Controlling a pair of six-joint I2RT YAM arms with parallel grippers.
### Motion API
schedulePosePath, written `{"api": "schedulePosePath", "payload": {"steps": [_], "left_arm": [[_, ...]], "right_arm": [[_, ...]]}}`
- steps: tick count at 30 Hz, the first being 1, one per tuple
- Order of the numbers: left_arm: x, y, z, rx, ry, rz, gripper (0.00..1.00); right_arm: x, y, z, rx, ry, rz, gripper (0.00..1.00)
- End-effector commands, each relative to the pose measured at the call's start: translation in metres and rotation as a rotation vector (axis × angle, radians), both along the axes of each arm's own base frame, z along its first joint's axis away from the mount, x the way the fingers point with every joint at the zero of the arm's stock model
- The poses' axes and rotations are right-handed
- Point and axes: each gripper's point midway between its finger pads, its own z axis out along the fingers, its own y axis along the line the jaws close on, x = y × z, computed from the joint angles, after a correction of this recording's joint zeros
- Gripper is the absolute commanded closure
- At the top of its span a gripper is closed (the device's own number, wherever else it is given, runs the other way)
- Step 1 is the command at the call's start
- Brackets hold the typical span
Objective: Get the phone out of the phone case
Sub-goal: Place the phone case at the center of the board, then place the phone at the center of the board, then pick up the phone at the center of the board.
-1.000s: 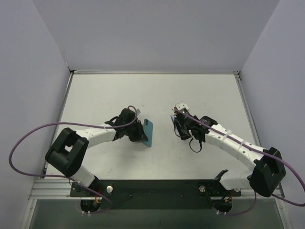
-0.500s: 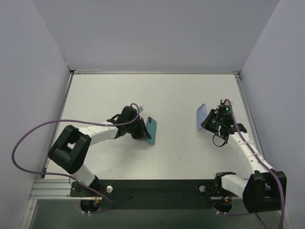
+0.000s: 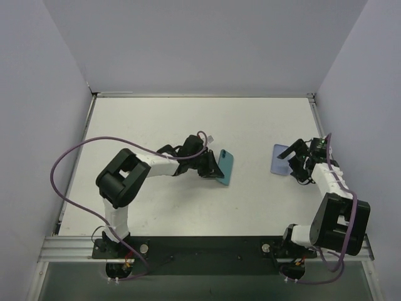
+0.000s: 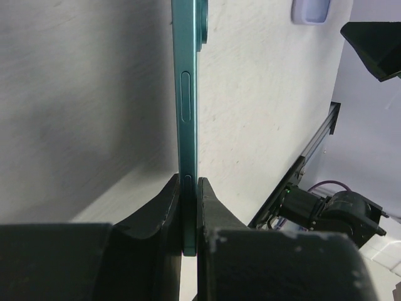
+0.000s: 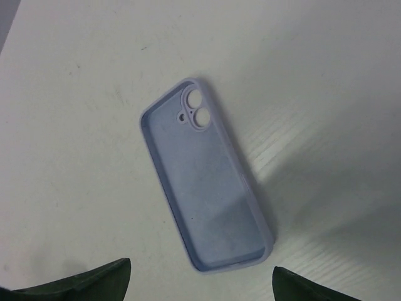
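Observation:
The teal phone [image 3: 224, 167] is held tilted near the table's middle, free of its case. My left gripper [image 3: 212, 165] is shut on its lower end. In the left wrist view the phone [image 4: 188, 94] runs straight up from between the two fingers, and the gripper [image 4: 189, 200] pinches both flat faces. The lilac phone case [image 3: 280, 159] lies flat on the table at the right. It is empty, with its hollow side up [image 5: 203, 175]. My right gripper [image 3: 296, 160] hovers above the case, open [image 5: 200, 290], and touches nothing.
The white table [image 3: 156, 119] has grey walls on three sides. A black rail [image 3: 200, 248] with both arm bases runs along the near edge. In the left wrist view the case [image 4: 311, 10] and a dark finger of the right gripper [image 4: 376, 37] show far off.
The left arm has carried the phone rightward toward the table's middle. The right arm has swung to the right, set the case down flat and opened its jaws.

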Motion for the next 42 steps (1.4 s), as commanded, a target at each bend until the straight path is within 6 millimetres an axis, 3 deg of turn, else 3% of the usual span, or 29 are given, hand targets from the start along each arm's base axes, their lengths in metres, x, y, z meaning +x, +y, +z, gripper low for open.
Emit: {"api": "schedulePosePath", "payload": {"steps": [1, 2, 4, 6, 13, 16, 17, 19, 21, 24, 25, 26, 27, 29, 30, 31, 32, 33, 34, 35, 36, 37, 38, 39, 40, 41, 42], "left_arm": [[0.008, -0.051, 0.033, -0.102, -0.092, -0.07, 1.0], [0.014, -0.06, 0.04, -0.108, -0.121, -0.072, 1.0], [0.009, -0.071, 0.03, -0.086, -0.105, -0.092, 1.0], [0.011, -0.081, 0.033, -0.095, -0.11, -0.101, 1.0], [0.004, -0.095, 0.001, -0.048, -0.049, -0.118, 1.0], [0.002, -0.096, -0.006, -0.024, -0.042, -0.133, 0.63], [0.002, -0.095, -0.007, -0.017, -0.042, -0.132, 0.38], [0.002, -0.091, -0.005, 0.005, -0.057, -0.127, 0.04], [0.001, -0.086, 0.0, 0.021, -0.07, -0.126, 0.04], [0.004, -0.073, 0.023, 0.025, -0.112, -0.115, 0.03], [0.008, -0.068, 0.046, 0.008, -0.166, -0.098, 0.03], [0.008, -0.058, 0.048, 0.018, -0.176, -0.084, 0.03], [0.008, -0.044, 0.065, 0.023, -0.192, -0.063, 0.02], [0.022, -0.011, 0.067, 0.053, -0.189, 0.002, 0.03], [0.024, 0.003, 0.084, 0.047, -0.206, 0.026, 0.02], [0.039, 0.026, 0.086, 0.057, -0.208, 0.079, 0.03], [0.041, 0.041, 0.089, 0.063, -0.206, 0.105, 0.03], [0.037, 0.059, 0.093, 0.076, -0.197, 0.13, 0.02], [0.04, 0.075, 0.093, 0.09, -0.192, 0.159, 0.02], [0.051, 0.099, 0.095, 0.104, -0.19, 0.22, 0.02], [0.047, 0.119, 0.099, 0.12, -0.179, 0.257, 0.03], [0.047, 0.134, 0.099, 0.136, -0.175, 0.291, 0.02], [0.057, 0.161, 0.101, 0.148, -0.169, 0.366, 0.03], [0.049, 0.176, 0.103, 0.162, -0.162, 0.395, 0.02], [0.049, 0.189, 0.103, 0.174, -0.158, 0.428, 0.03], [0.054, 0.215, 0.103, 0.188, -0.146, 0.502, 0.03], [0.047, 0.227, 0.108, 0.197, -0.145, 0.534, 0.02]], "right_arm": [[-0.015, -0.026, 0.023, -0.15, 0.036, -0.062, 0.12], [-0.018, -0.031, 0.032, -0.193, 0.015, -0.071, 0.1], [-0.025, -0.035, 0.037, -0.228, 0.014, -0.08, 0.08], [-0.031, -0.036, 0.047, -0.26, -0.005, -0.076, 0.07], [-0.037, -0.019, 0.054, -0.29, -0.034, -0.014, 0.07], [-0.035, -0.005, 0.055, -0.299, -0.033, 0.038, 0.07], [-0.035, -0.001, 0.057, -0.313, -0.032, 0.053, 0.07], [-0.033, 0.012, 0.061, -0.353, -0.04, 0.102, 0.07], [-0.028, 0.026, 0.068, -0.366, -0.047, 0.151, 0.07], [-0.023, 0.05, 0.076, -0.42, -0.054, 0.232, 0.06], [-0.023, 0.064, 0.079, -0.439, -0.067, 0.277, 0.07], [-0.02, 0.072, 0.082, -0.442, -0.073, 0.301, 0.06], [-0.019, 0.082, 0.083, -0.443, -0.078, 0.327, 0.07], [-0.02, 0.108, 0.079, -0.45, -0.074, 0.42, 0.06], [-0.015, 0.12, 0.086, -0.449, -0.091, 0.447, 0.06], [-0.015, 0.129, 0.085, -0.456, -0.088, 0.479, 0.06], [-0.018, 0.152, 0.078, -0.475, -0.075, 0.57, 0.06], [-0.013, 0.166, 0.085, -0.478, -0.095, 0.601, 0.06], [-0.013, 0.181, 0.076, -0.493, -0.072, 0.66, 0.06], [-0.019, 0.205, 0.076, -0.509, -0.087, 0.749, 0.07], [-0.014, 0.226, 0.088, -0.51, -0.127, 0.794, 0.07], [-0.013, 0.241, 0.075, -0.525, -0.097, 0.846, 0.07], [-0.015, 0.255, 0.071, -0.525, -0.087, 0.893, 0.07], [-0.025, 0.281, 0.072, -0.512, -0.098, 0.987, 0.07], [-0.019, 0.301, 0.066, -0.506, -0.082, 1.021, 0.07], [-0.022, 0.314, 0.064, -0.496, -0.072, 1.062, 0.07], [-0.028, 0.331, 0.061, -0.486, -0.069, 1.116, 0.07]]}}
